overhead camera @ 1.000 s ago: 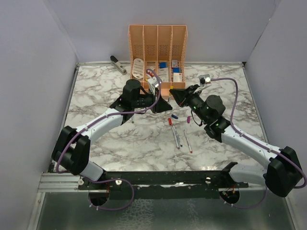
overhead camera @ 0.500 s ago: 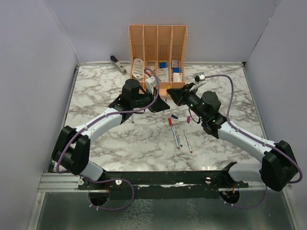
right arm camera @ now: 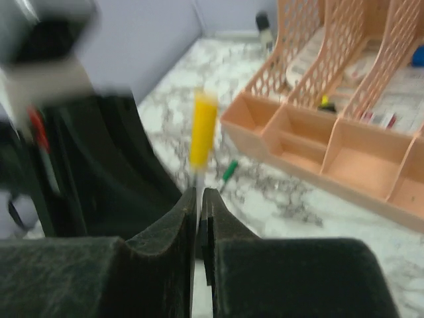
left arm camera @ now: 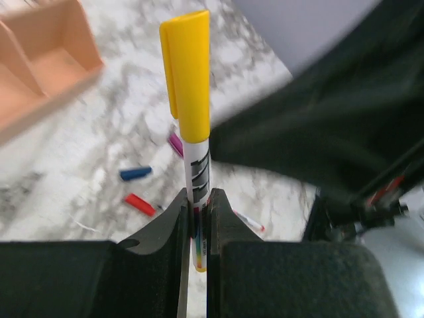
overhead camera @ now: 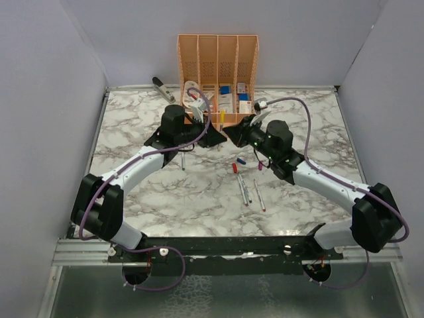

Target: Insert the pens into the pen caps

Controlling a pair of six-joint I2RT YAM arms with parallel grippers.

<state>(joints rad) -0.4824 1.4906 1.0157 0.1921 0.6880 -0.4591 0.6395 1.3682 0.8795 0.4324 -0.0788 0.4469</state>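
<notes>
My left end effector is clenched on a thin whitish-grey marker pen. Its long axis runs crosswise to my fingers, w/ a yellow cylindrical plastic cap on the upper end, pointing up. The pen's rear sticks out below the pads. My right end effector is clenched too, but that view is blurred, so I can't tell if it grips anything. A small blue plastic cap and a small red plastic cap lie beyond on the marble worktop.

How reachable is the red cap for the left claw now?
Probably not yet: the left claw is shut on the yellow-capped pen, though the red cap lies uncovered on the table.
</notes>
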